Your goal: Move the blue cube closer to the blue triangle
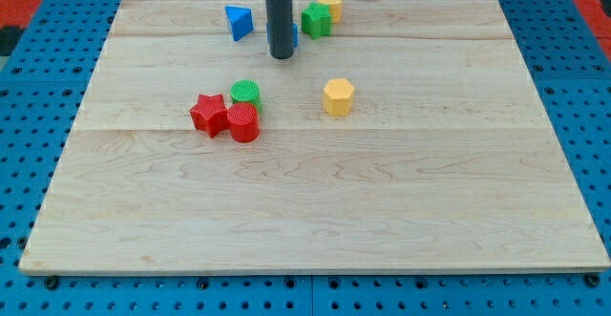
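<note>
The blue triangle (239, 22) lies near the view's top, left of centre. The blue cube (295, 38) is almost wholly hidden behind my rod; only a blue strip shows at the rod's right side and a thin sliver at its left. My tip (281, 56) rests on the board just in front of the cube and to the right of the triangle. I cannot tell whether the tip touches the cube.
A green block (316, 19) and a yellow block (330, 4) sit right of the rod. A yellow hexagon (338, 96) lies mid-board. A red star (208, 115), red cylinder (243, 123) and green cylinder (245, 92) cluster at the left. The wooden board (430, 211) lies on a blue pegboard.
</note>
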Tool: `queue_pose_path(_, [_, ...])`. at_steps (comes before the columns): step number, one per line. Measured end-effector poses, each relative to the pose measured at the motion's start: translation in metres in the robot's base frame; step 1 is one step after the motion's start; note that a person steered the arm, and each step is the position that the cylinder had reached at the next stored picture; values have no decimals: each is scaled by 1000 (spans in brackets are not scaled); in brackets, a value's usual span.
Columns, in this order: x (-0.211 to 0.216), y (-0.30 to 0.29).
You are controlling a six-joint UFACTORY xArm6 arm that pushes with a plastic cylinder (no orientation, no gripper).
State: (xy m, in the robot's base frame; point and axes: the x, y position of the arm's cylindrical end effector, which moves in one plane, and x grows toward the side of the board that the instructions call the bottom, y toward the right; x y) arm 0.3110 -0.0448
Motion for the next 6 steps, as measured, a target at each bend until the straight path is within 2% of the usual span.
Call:
queue_pose_path(1, [16,11])
queue_pose_path(2, [2,42])
queue_pose_path(3, [-22,34])
queue_pose_path(4, [-22,6])
queue_pose_path(5, [-8,10])
queue_pose_path(6, [-2,38])
